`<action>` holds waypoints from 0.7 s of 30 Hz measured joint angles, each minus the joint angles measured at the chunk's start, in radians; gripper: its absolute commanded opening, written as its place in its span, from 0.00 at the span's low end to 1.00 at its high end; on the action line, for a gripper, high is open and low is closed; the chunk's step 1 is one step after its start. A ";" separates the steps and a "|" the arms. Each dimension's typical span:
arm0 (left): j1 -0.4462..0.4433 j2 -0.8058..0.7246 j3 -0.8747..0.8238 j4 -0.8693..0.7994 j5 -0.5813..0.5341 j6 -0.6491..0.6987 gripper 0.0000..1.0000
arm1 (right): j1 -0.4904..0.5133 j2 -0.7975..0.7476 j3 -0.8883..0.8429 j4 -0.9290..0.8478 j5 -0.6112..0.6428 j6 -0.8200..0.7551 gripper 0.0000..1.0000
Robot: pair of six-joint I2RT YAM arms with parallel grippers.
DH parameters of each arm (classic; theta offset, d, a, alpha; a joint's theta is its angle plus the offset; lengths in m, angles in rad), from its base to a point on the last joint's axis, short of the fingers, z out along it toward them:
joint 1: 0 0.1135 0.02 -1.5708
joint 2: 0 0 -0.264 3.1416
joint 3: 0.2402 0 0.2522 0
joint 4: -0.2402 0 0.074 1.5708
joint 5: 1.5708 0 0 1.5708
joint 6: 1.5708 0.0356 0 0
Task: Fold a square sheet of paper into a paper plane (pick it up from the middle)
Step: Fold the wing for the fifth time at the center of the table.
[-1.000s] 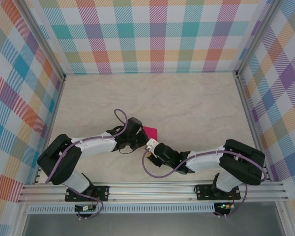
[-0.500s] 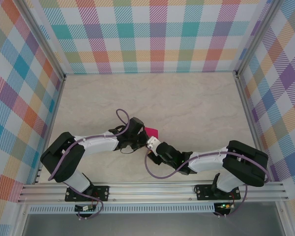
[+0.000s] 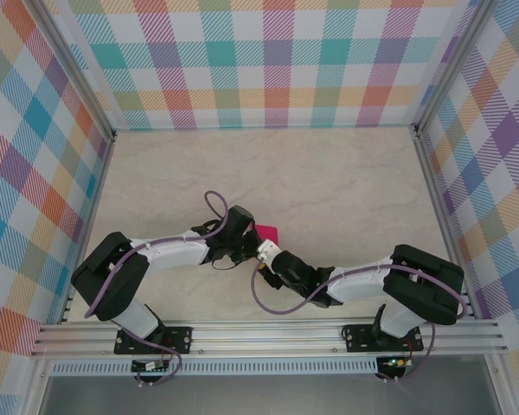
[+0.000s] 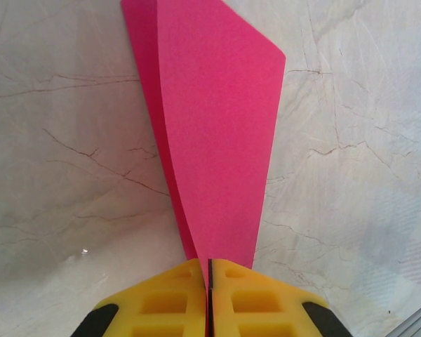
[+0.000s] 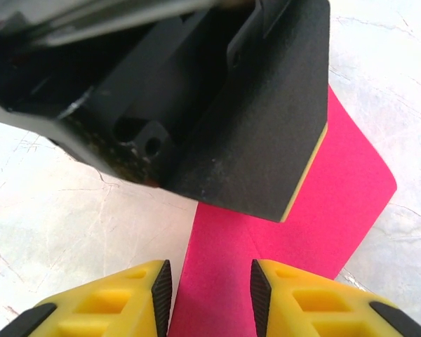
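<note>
Right gripper (image 5: 210, 282) has edged in toward the left one, jaws narrowing but still apart, astride the paper's (image 4: 214, 140) end. Left gripper (image 4: 209, 263) is clamped shut on the paper, mid-table (image 4: 56, 175), between both arms. Looks mid-fold: bright pink sheet doubled into a narrow taper, layers splaying slightly. Next up, probably: right pinches squarely, then creases.

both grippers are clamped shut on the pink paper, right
Not quite. The left gripper is clamped shut on the pink paper, but the right gripper is not: the right wrist view shows its jaws standing apart, with the paper seen between them.
</note>
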 measured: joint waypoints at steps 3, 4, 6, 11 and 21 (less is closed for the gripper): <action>0.000 0.000 0.000 -0.003 0.000 0.000 0.08 | 0.000 -0.002 -0.003 0.000 0.005 0.006 0.38; 0.000 0.000 0.001 -0.005 0.000 0.000 0.08 | 0.000 -0.003 -0.006 0.000 0.006 0.007 0.38; -0.002 0.000 0.001 -0.010 -0.002 0.000 0.08 | 0.000 -0.008 -0.011 0.000 0.006 0.007 0.38; -0.003 0.001 0.006 -0.021 -0.003 0.000 0.09 | 0.000 -0.012 -0.014 -0.005 0.000 0.006 0.38; -0.003 0.001 0.007 -0.021 -0.004 0.000 0.11 | 0.000 -0.014 -0.014 -0.008 -0.001 0.008 0.26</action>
